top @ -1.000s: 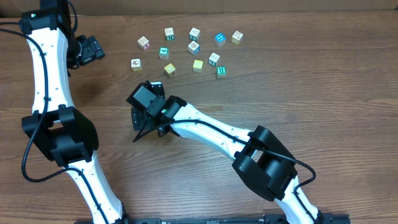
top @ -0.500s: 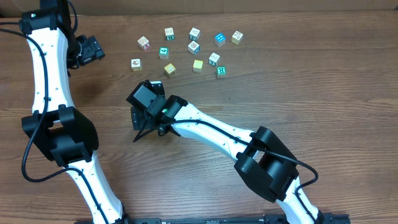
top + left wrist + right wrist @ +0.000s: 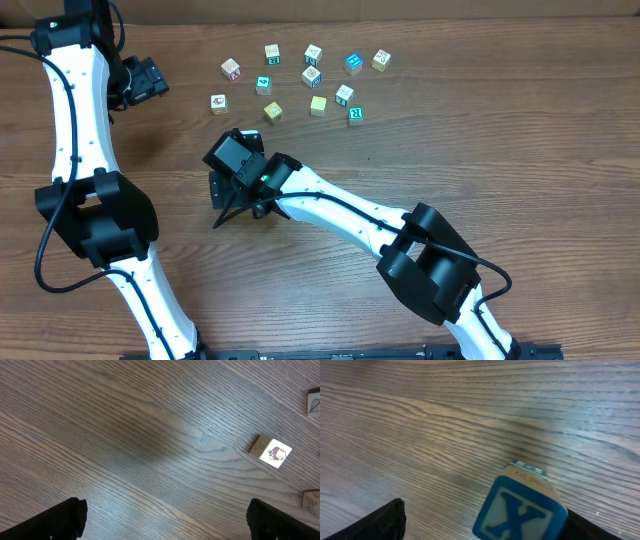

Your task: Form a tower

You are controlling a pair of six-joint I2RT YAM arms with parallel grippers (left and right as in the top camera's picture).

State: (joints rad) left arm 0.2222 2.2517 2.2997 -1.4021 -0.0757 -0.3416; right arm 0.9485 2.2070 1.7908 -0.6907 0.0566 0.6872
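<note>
The right wrist view shows a cube with a blue X face (image 3: 520,510) standing close under the camera between the fingers of my right gripper (image 3: 485,522). It lies against the right finger, and the left finger (image 3: 385,522) stands well clear of it. A sliver of a teal-and-white cube (image 3: 527,465) peeks out beneath it, so this looks like the tower. From overhead the right gripper (image 3: 235,198) hides the tower. My left gripper (image 3: 148,82) hangs open at the back left over bare wood (image 3: 165,520).
Several loose letter cubes (image 3: 312,76) lie scattered at the back middle of the table. One with a face picture (image 3: 272,452) lies to the right of the left gripper. The right arm (image 3: 340,215) stretches diagonally across the middle.
</note>
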